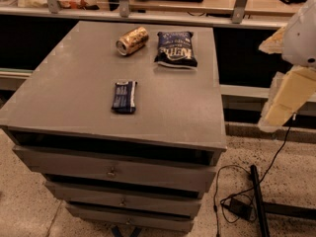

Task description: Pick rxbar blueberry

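The rxbar blueberry (pixel 124 97) is a small flat bar in a dark navy wrapper with pale lettering. It lies flat near the middle of the grey cabinet top (pixel 74 83), long side running front to back. My gripper (pixel 279 72) hangs at the right edge of the view, off the cabinet's right side and well away from the bar. Its two pale fingers (pixel 289 98) stand apart and hold nothing. The white arm body (pixel 302 31) is above it.
A gold can (pixel 132 40) lies on its side at the back of the top. A puffy dark blue chip bag (pixel 175 49) lies beside it. Drawers (pixel 113 171) sit below. A cable and a black bar (pixel 256 196) lie on the floor to the right. A counter runs behind.
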You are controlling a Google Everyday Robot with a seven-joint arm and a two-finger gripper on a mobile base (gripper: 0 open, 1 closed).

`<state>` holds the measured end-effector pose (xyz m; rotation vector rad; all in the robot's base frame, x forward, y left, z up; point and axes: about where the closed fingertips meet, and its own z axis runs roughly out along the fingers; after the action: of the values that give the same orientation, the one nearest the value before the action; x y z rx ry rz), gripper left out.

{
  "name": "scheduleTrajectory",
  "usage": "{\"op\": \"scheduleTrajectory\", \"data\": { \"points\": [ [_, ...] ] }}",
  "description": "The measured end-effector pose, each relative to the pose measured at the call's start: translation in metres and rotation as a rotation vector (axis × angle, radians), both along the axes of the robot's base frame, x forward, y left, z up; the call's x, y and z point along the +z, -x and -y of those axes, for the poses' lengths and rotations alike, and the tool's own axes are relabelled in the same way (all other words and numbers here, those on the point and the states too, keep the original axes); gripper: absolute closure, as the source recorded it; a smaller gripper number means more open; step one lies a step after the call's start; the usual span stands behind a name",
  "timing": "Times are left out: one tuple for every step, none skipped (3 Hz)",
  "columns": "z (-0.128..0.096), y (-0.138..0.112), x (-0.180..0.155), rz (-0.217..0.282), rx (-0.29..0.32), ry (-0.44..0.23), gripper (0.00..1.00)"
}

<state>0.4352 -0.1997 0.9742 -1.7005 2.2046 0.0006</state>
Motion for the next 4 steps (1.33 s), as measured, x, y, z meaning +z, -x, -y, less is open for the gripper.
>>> {"op": "scheduleTrajectory", "data": {
  "points": [
    [-0.032,0.014,-0.007,-0.001,-0.031,-0.178,0.00],
    [-0.061,0.024,-0.017,0.054,-0.061,-0.361,0.00],
    [-0.087,0.018,-0.031,0.135,-0.050,-0.490,0.00],
    [-0.109,0.012,-0.040,0.234,-0.058,-0.560,0.00]
  ]
}}
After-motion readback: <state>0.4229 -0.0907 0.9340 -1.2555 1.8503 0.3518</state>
